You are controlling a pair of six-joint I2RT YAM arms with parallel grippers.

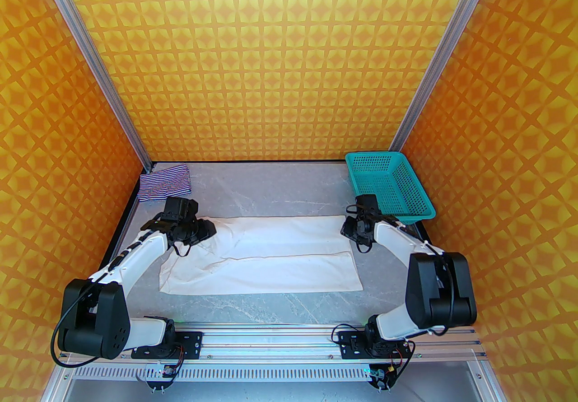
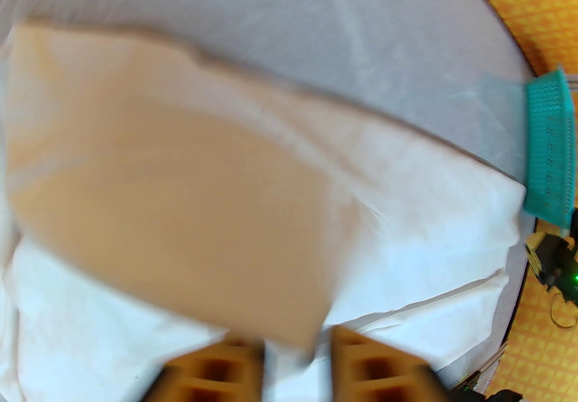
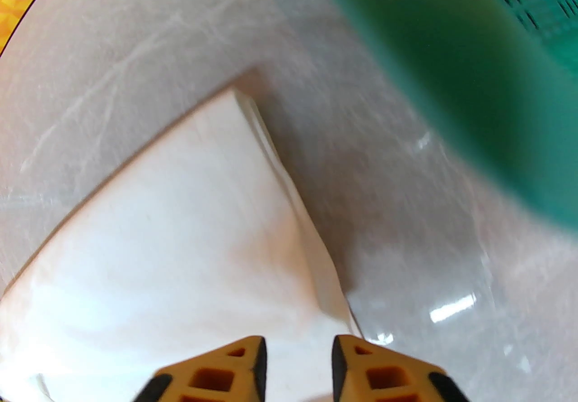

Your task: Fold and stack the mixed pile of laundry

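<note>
Both grippers released: left gripper (image 2: 297, 366) & right gripper (image 3: 299, 364) w/ jaws parted, nothing pinched, at far-edge ends of white cloth (image 1: 271, 255), spread mid-worktop (image 1: 280, 192). Judged: lengthwise fold laid; next req. regrasp of ends for cross-fold. Cloth part-doubled, rumpled at left. Striped garment (image 1: 165, 181) flat far-left corner, folded.

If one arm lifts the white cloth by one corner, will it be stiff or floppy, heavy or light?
Probably floppy: the white cloth lies flat with soft wrinkles and a folded-over layer. Likely light, since it looks thin. It may slide easily on the glossy table.
</note>
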